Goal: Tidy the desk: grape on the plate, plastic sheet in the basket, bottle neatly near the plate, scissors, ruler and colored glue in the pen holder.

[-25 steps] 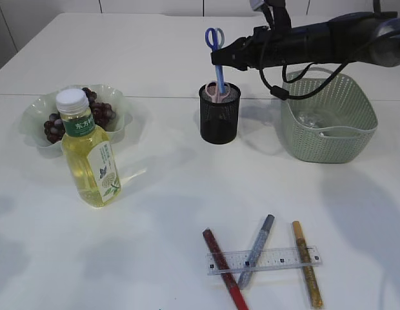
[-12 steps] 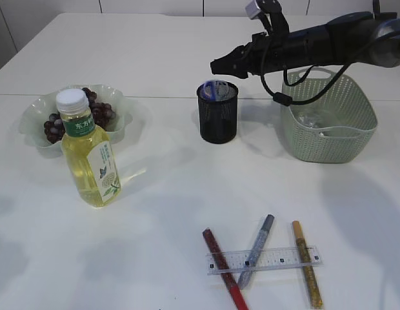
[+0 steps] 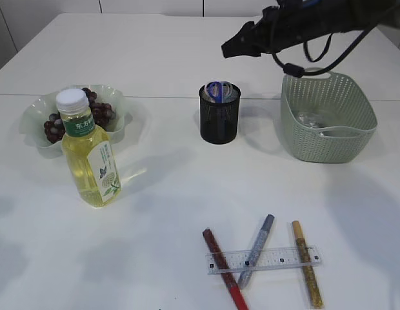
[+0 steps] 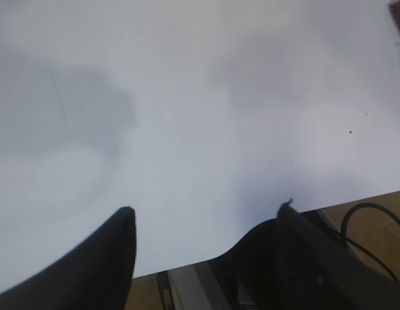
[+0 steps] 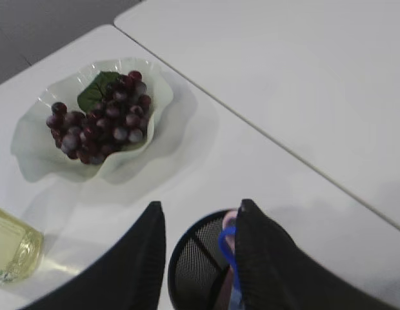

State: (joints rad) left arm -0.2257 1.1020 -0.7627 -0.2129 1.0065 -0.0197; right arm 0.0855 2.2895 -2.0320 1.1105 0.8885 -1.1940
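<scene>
The black mesh pen holder (image 3: 219, 117) stands mid-table with the blue-handled scissors (image 3: 217, 90) down inside it. My right gripper (image 3: 228, 50) hovers above and behind it, open and empty; the right wrist view shows this gripper (image 5: 200, 204) over the holder (image 5: 197, 261) and scissors handle (image 5: 227, 248). Grapes (image 3: 90, 113) lie on the pale plate (image 3: 35, 116), with the yellow bottle (image 3: 89, 154) upright in front. The clear ruler (image 3: 263, 260) lies across red (image 3: 224, 266), grey (image 3: 256, 250) and gold (image 3: 306, 271) glue sticks. My left gripper (image 4: 206, 208) is open over bare table.
A green basket (image 3: 329, 139) stands right of the pen holder with the clear plastic sheet (image 3: 313, 119) inside it. The table's front edge shows below the left gripper in the left wrist view. A seam runs across the table behind the plate.
The scissors have dropped from my right gripper into the pen holder. The right gripper opened, then rose up and away from the holder.
</scene>
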